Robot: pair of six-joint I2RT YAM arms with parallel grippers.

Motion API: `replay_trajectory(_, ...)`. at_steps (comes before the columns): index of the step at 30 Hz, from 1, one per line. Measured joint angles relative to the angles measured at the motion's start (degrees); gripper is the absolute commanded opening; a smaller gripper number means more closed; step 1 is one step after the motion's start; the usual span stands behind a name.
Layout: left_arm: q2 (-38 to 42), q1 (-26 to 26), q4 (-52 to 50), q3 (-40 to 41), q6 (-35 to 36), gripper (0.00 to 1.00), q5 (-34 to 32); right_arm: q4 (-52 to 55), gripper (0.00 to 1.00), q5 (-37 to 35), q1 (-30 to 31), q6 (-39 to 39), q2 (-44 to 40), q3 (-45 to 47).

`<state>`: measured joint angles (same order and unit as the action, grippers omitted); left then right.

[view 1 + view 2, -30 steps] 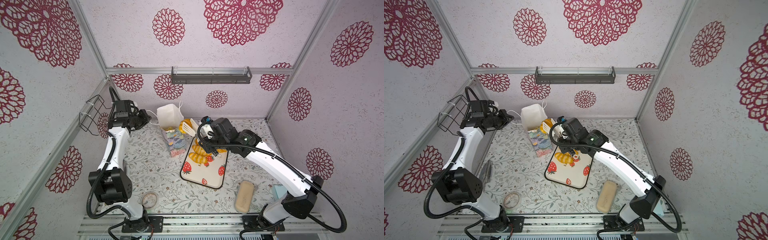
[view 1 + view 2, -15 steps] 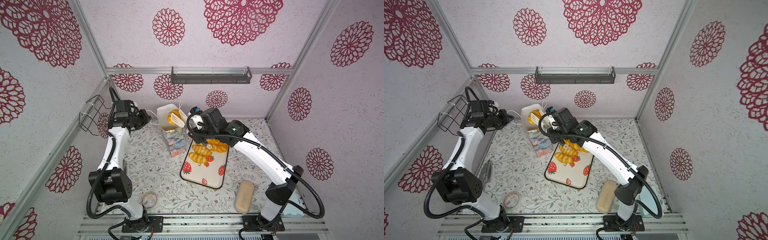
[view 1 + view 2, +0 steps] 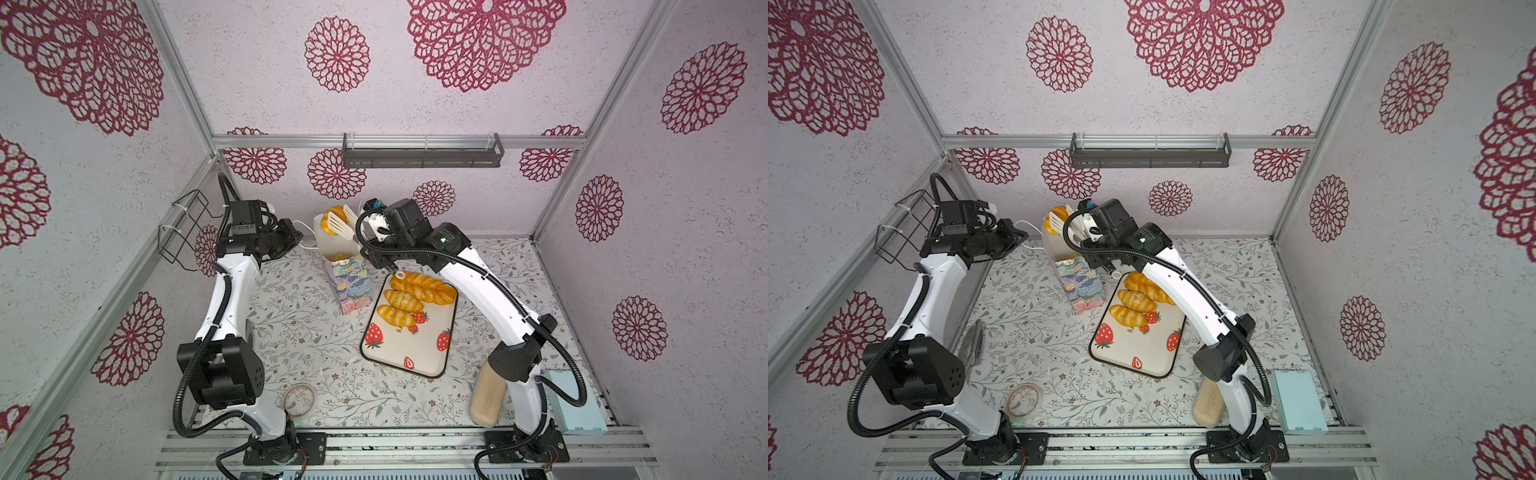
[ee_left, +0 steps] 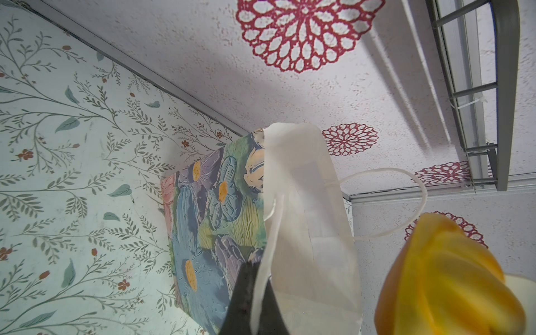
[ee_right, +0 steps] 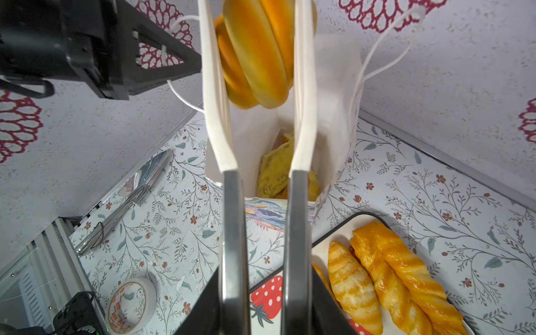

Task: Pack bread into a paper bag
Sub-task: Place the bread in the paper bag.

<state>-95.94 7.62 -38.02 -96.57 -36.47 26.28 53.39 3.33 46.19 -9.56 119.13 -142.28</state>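
Moved above the paper bag (image 3: 351, 284) — glossy ridged bun (image 5: 255, 58) in tongs (image 5: 303, 116)

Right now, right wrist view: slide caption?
The right gripper holds tongs gripping a bun above the open paper bag, pastries inside; left gripper holds its handle.

Pale lilac textured walls (image 3: 395, 104) printed with crimson lace rosettes (image 3: 486, 37) met at aluminium posts (image 3: 180, 79). A dark grey rail shelf (image 3: 422, 156) hung on the back wall and a black wire basket (image 3: 185, 228) on the left wall. A leaf-sprigged cloth covered the table (image 3: 299, 324).
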Motion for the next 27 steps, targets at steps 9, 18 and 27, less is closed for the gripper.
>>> replay_trajectory(9, -0.04, -0.02, 0.02, 0.00, 0.00, 0.00, 0.02, 0.13, 0.39, 1.75, -2.01, -0.09, 2.05, 0.00)
replay_trajectory(18, -0.11, -0.02, 0.02, 0.00, 0.00, 0.00, 0.02, -0.50, 0.44, 3.37, -3.15, -0.59, 3.10, 0.00)
replay_trajectory(27, -0.11, -0.02, 0.02, 0.00, 0.00, 0.00, 0.04, -1.36, 0.53, 4.35, -4.28, -1.05, 4.33, 0.00)
